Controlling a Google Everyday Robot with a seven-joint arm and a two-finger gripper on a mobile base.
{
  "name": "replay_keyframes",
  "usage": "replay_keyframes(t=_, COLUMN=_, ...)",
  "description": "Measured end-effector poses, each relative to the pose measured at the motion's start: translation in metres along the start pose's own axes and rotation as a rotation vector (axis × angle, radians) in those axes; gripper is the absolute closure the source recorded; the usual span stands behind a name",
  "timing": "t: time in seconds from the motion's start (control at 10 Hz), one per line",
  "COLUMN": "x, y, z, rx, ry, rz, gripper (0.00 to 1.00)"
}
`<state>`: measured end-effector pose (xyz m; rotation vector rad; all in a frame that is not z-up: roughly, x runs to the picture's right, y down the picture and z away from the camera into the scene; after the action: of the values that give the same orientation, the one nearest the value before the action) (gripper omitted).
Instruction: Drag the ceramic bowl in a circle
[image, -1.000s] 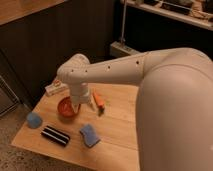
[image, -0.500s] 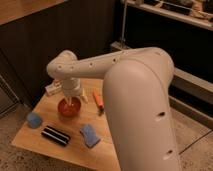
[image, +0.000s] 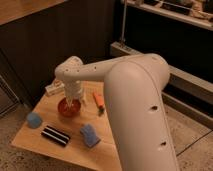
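Two spread fingers of the gripper (image: 71, 104) are hanging above the right edge of the bowl (image: 64, 112) left of centre, probably risking tipping it by the rim.

My arm (image: 135, 100) stretches from 5 o'clock toward 9, wrist (image: 74, 89) bent down, gripper (image: 71, 104) pointing at 6 with jaws apart lol.

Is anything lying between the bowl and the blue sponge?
No: in the camera view, only bare table top lies between the bowl and the blue sponge. The gripper reaches down toward the bowl.
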<state>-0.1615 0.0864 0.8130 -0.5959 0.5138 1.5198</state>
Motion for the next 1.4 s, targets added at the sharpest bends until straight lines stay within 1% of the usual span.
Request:
replay_keyframes(t=0.3, x=0.005, y=-0.007, z=0.026, rx=-0.015, ry=0.040, rz=-0.014, gripper=0.35)
replay_keyframes(t=0.4, x=0.006, y=-0.007, z=0.032, rx=-0.021, ry=0.050, rz=-0.018, gripper=0.35)
replay_keyframes(t=0.5, x=0.006, y=-0.006, z=0.042, rx=-0.036, ry=0.060, rz=-0.027, gripper=0.39)
replay_keyframes(t=0.6, x=0.004, y=-0.004, z=0.050, rx=-0.059, ry=0.066, rz=-0.034, gripper=0.49)
replay_keyframes(t=0.7, x=0.002, y=-0.002, z=0.056, rx=-0.075, ry=0.068, rz=-0.036, gripper=0.57)
replay_keyframes(t=0.8, x=-0.001, y=0.001, z=0.061, rx=-0.092, ry=0.069, rz=-0.040, gripper=0.68)
replay_keyframes(t=0.9, x=-0.003, y=0.003, z=0.064, rx=-0.098, ry=0.070, rz=-0.047, gripper=0.76)
replay_keyframes(t=1.0, x=-0.008, y=0.006, z=0.069, rx=-0.102, ry=0.069, rz=-0.057, gripper=0.90)
replay_keyframes(t=1.1, x=-0.011, y=0.009, z=0.071, rx=-0.088, ry=0.067, rz=-0.076, gripper=0.98)
replay_keyframes(t=1.2, x=-0.013, y=0.013, z=0.071, rx=-0.070, ry=0.068, rz=-0.097, gripper=1.00)
replay_keyframes(t=1.3, x=-0.015, y=0.018, z=0.071, rx=-0.040, ry=0.073, rz=-0.123, gripper=1.00)
replay_keyframes(t=1.4, x=-0.018, y=0.021, z=0.070, rx=-0.028, ry=0.070, rz=-0.136, gripper=1.00)
